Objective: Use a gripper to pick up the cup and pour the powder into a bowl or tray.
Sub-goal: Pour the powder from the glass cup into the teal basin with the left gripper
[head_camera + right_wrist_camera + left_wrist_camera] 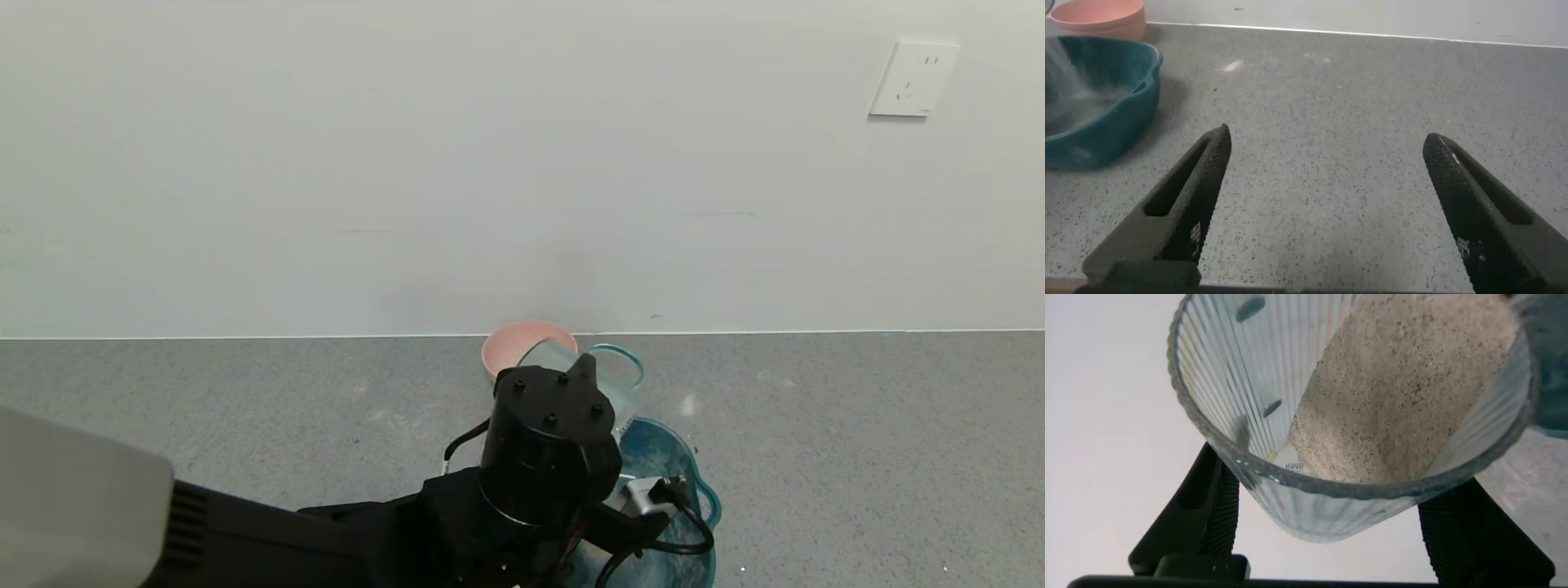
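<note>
My left gripper point(581, 376) is shut on the cup point(545, 359), a clear ribbed tumbler, and holds it tilted above the teal basin point(682, 457). In the left wrist view the cup point(1249, 384) sits between the two black fingers point(1212, 514), and the beige powder point(1404, 384) lies slid along its wall up to the rim. A corner of the basin point(1553, 392) shows beside the cup. My right gripper point(1327, 139) is open and empty over bare counter, to the side of the basin point(1118, 114). A pale haze hangs over the basin there.
A pink bowl point(526, 343) stands against the white wall behind the cup; it also shows in the right wrist view point(1098, 16). The grey speckled counter point(857, 457) stretches to both sides. A wall socket point(913, 79) is high on the right.
</note>
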